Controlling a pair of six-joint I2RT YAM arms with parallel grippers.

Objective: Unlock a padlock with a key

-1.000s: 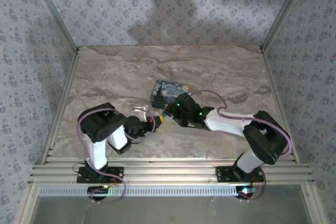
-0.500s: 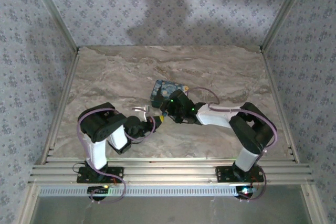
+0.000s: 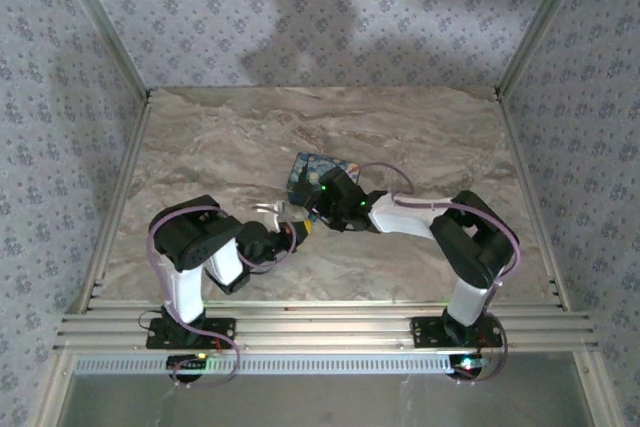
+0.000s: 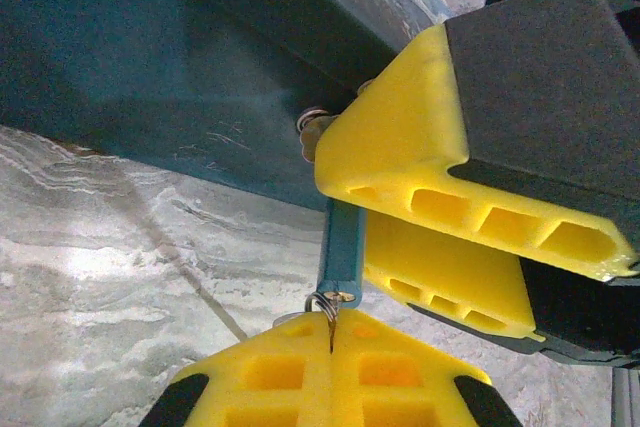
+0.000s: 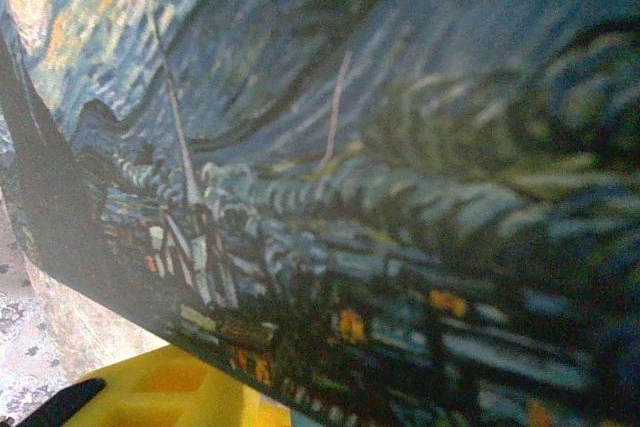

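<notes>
My left gripper [image 4: 331, 322] is shut on the key, a thin metal blade with a small ring [image 4: 322, 303] at the fingertips. From there a narrow blue body [image 4: 340, 242], seemingly the padlock, runs up to a small silver fitting [image 4: 312, 127] on the blue box [image 4: 150, 57]. My right gripper [image 4: 348, 209] has its yellow fingers [image 4: 400, 147] on either side of that blue body. Whether they press on it is hidden. In the top view both grippers meet at the box's near corner, the left gripper [image 3: 300, 228] below the right gripper [image 3: 313, 209].
The blue box [image 3: 322, 165] with its swirl painting [image 5: 380, 147] lies mid-table, very close in front of the right wrist camera, with one yellow finger [image 5: 170, 392] under its edge. Marble tabletop [image 3: 200, 147] lies bare around it. Patterned walls close three sides.
The right arm has swung left and forward, bringing its gripper against the box's near corner beside the left gripper. Its jaws have narrowed. The left arm has not moved.
</notes>
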